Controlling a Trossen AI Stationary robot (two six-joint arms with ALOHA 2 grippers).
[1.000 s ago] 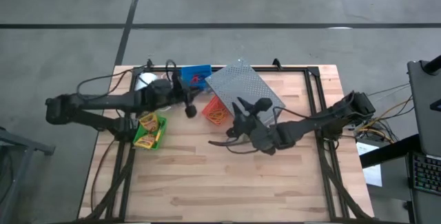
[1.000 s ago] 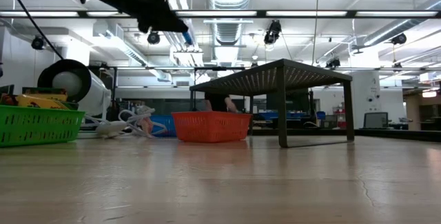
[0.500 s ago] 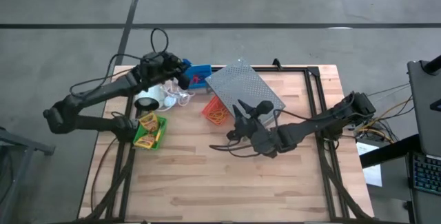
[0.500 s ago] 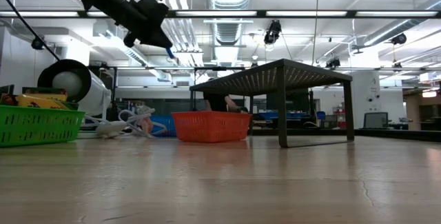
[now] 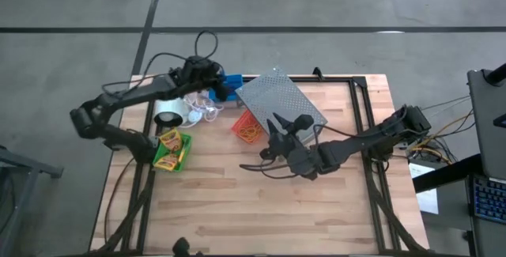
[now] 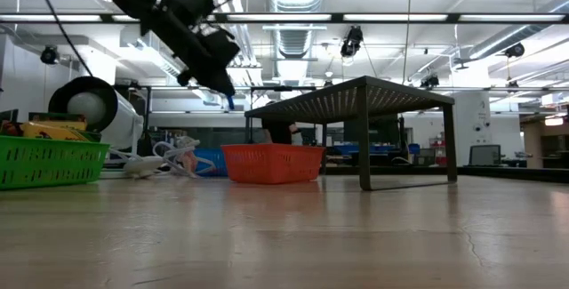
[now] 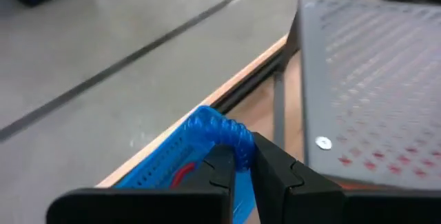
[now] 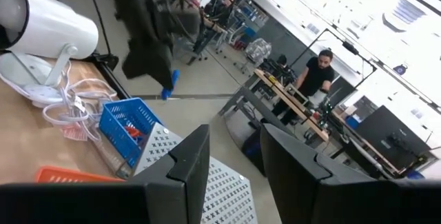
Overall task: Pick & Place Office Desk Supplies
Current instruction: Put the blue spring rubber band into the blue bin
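My left gripper point(image 5: 215, 91) hangs over the blue bin point(image 5: 231, 85) at the table's far edge, shut on a small blue ring band point(image 7: 222, 131). A red band point(image 7: 180, 175) lies inside that bin. The orange bin point(image 5: 247, 128) sits beside the grey rack point(image 5: 281, 103). A green bin point(image 5: 170, 150) at the left holds the yellow-and-green crayon boxes point(image 5: 169, 141). My right gripper point(image 5: 285, 122) hovers open near the rack's near corner, its fingers point(image 8: 189, 158) holding nothing. My left gripper pinches the blue ring band between its two fingertips point(image 7: 227, 160). The ribbed arc of the band point(image 7: 231, 136) sticks out past them. The fingers slant downward toward the table's far edge. The band is lifted clear, above the blue bin point(image 7: 162, 172).
A white lamp point(image 5: 168, 115) with a loose white cord point(image 5: 204, 111) lies between the blue and green bins. The perforated rack point(image 6: 356, 102) stands on legs above the table's far middle. Bare wooden tabletop point(image 5: 261, 209) spreads across the near half. A person point(image 8: 318, 72) sits in the room beyond.
My left gripper, still shut on the blue band, has swung from beside the orange bin toward the table's far edge. It has come over the blue bin and tipped to point more steeply down.
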